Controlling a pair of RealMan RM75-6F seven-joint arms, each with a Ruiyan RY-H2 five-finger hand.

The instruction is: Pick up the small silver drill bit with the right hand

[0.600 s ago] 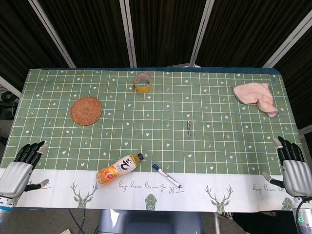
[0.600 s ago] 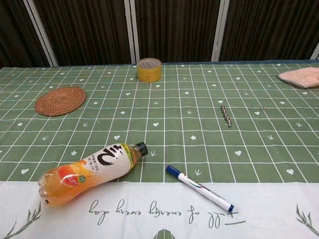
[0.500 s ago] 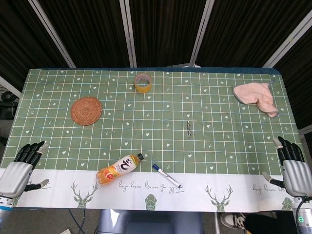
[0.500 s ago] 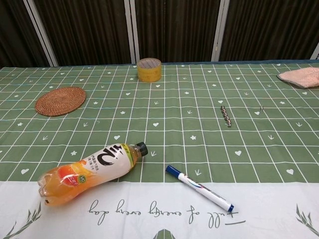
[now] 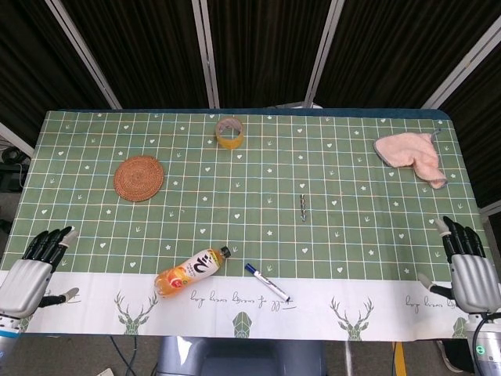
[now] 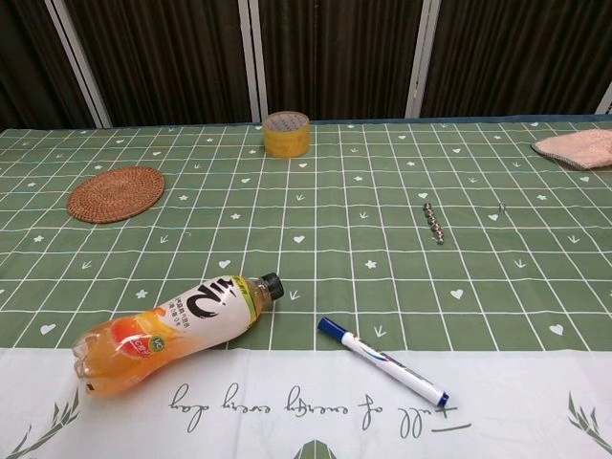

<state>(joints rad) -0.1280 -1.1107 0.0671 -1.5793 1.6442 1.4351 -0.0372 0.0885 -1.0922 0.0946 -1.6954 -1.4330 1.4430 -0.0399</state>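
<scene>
The small silver drill bit (image 5: 303, 207) lies flat on the green checked cloth, right of the table's centre; in the chest view the drill bit (image 6: 433, 222) shows mid-right. My right hand (image 5: 466, 262) hovers at the table's near right corner, far from the bit, fingers apart and holding nothing. At the near left corner my left hand (image 5: 35, 265) is likewise empty with fingers spread. Neither hand shows in the chest view.
An orange drink bottle (image 5: 191, 272) and a blue-capped marker (image 5: 267, 283) lie near the front edge. A woven coaster (image 5: 138, 178) sits left, a tape roll (image 5: 230, 131) at the back, a pink cloth (image 5: 410, 155) at the back right.
My right hand has barely shifted at the table's corner. Nothing else has moved.
</scene>
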